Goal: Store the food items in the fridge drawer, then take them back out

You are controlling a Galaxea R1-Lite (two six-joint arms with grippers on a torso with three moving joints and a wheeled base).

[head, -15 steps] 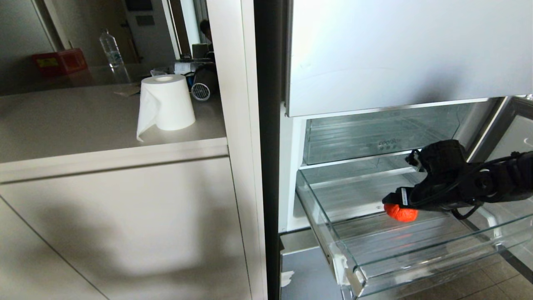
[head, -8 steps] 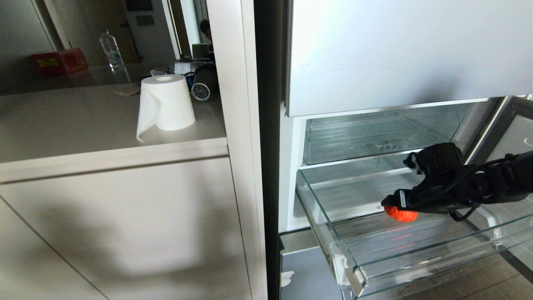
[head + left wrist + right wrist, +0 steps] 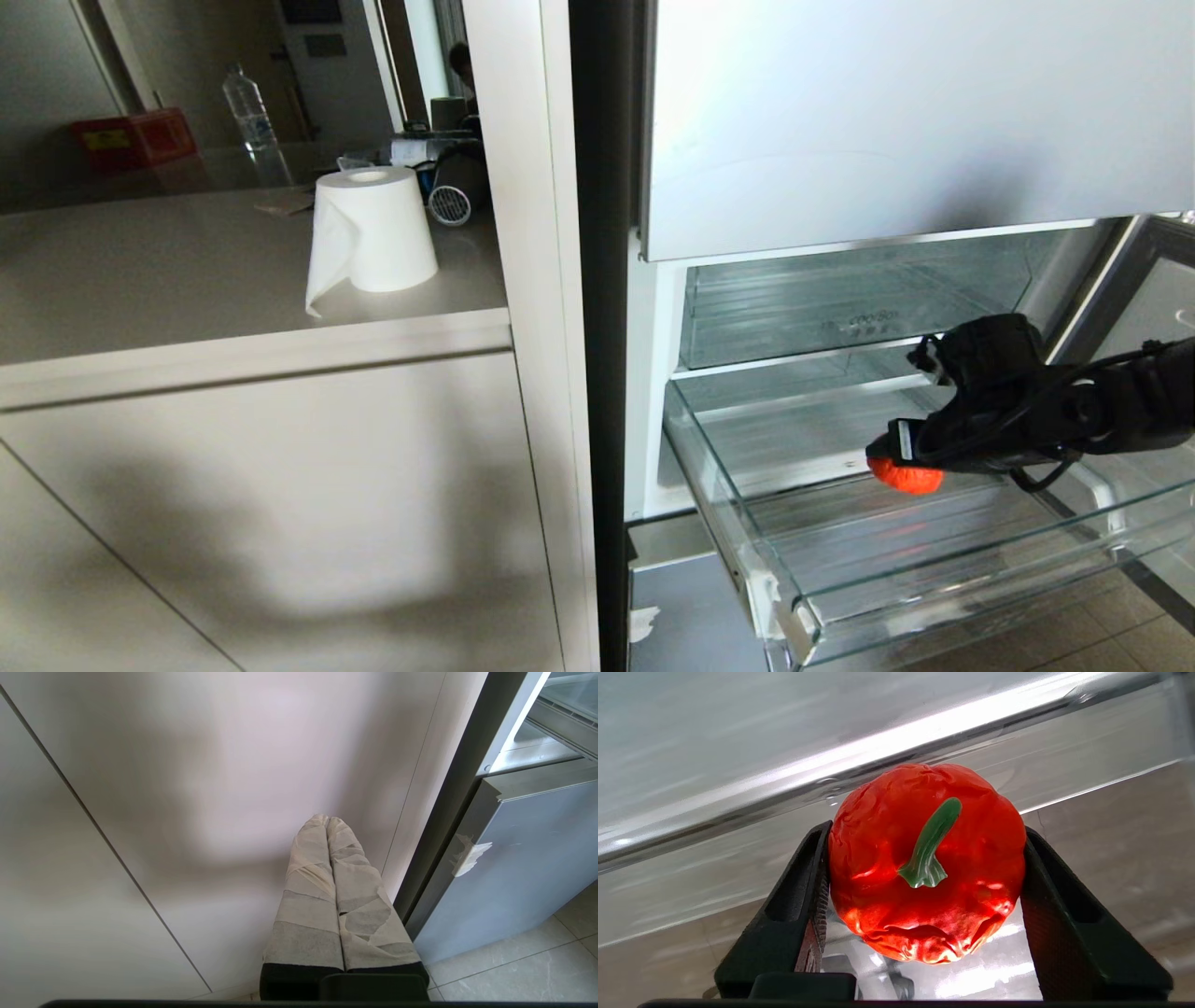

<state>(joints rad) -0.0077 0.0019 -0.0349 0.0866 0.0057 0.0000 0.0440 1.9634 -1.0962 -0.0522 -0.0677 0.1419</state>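
The food item, a lumpy orange-red fruit (image 3: 907, 479) with a green stem, sits low in the fridge drawer (image 3: 719, 495), a clear pull-out with a ribbed floor. My right gripper (image 3: 896, 462) reaches in from the right and is shut on it. In the right wrist view both black fingers (image 3: 817, 872) press the sides of the fruit (image 3: 924, 868), with the drawer's clear wall (image 3: 738, 798) behind. My left gripper (image 3: 327, 820) hangs parked in front of the white cabinet, its taped fingers pressed together on nothing.
A clear bin with lettering (image 3: 859, 322) sits above the drawer, under the fridge's closed upper front (image 3: 915, 121). On the counter to the left stand a paper roll (image 3: 373, 229), a water bottle (image 3: 248, 107) and a red box (image 3: 135, 135). Tiled floor (image 3: 1074, 635) lies below.
The fruit has shifted slightly to the right under the right gripper. The arm itself stays in the same place over the drawer.
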